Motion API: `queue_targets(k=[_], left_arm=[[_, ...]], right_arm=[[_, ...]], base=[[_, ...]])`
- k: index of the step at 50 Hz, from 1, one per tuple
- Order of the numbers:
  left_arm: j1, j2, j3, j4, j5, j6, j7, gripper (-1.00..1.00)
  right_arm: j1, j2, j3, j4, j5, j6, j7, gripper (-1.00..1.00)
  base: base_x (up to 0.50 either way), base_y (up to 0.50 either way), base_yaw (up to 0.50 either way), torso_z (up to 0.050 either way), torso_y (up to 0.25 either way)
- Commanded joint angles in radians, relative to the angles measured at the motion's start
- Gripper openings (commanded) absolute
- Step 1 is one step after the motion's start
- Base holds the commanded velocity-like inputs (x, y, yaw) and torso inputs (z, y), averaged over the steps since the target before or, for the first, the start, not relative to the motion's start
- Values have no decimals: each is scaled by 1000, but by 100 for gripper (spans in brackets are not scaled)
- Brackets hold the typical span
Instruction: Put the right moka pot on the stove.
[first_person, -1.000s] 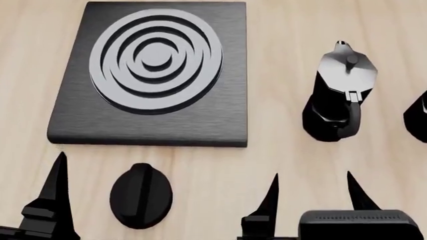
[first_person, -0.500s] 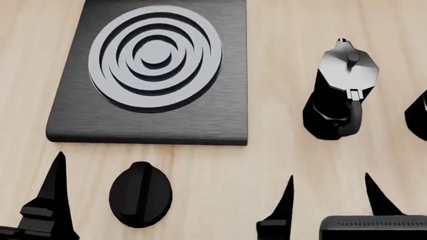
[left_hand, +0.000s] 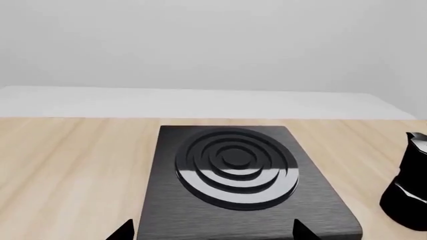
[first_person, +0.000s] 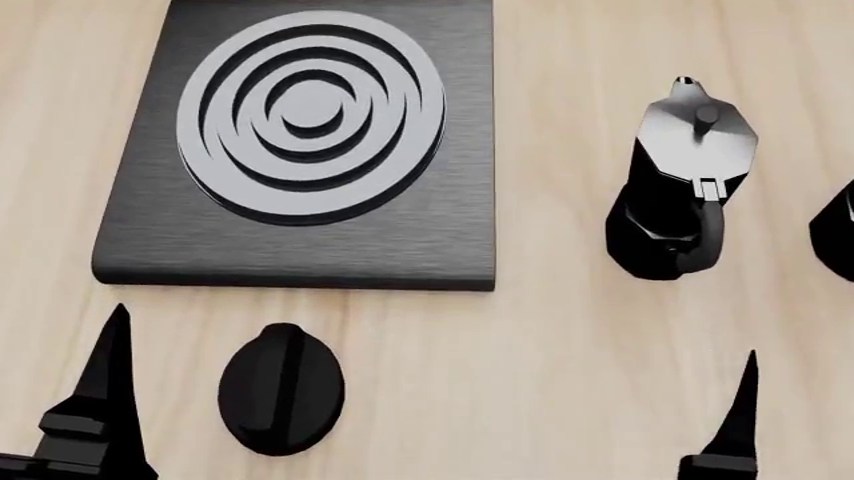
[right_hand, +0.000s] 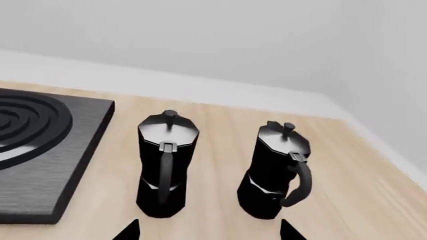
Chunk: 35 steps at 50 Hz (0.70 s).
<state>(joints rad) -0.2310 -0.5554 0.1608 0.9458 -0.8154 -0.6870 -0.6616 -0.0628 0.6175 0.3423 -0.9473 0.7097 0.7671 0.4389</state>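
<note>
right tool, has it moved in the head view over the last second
Yes. The right tool has slid to the right along the bottom edge, from below the gap beside the stove to below the nearer moka pot.

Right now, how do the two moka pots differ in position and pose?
The right moka pot stands farther from the stove; the left moka pot stands nearer to it. In the right wrist view, the left moka pot's handle faces the camera squarely, while the right moka pot's handle is turned off to one side. In the head view, the left moka pot shows whole; the right moka pot is cut by the frame edge. Both are upright, glossy black, lids shut, ungripped.
</note>
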Motion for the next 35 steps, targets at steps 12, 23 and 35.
queue_targets(k=[12,23,35], left_arm=[[1,-8,12,0,-1,11,-6,100],[-4,-11,15,-5,-4,16,-10,100],[-10,-15,13,-6,-20,16,-19,100]], right_arm=[[-83,41,338,30,181,-46,-64,100],[-115,18,402,87,178,-87,-102,100],[-56,89,444,149,324,-45,-75,100]], base=[[0,0,0,0,0],[0,0,0,0,0],[0,0,0,0,0]])
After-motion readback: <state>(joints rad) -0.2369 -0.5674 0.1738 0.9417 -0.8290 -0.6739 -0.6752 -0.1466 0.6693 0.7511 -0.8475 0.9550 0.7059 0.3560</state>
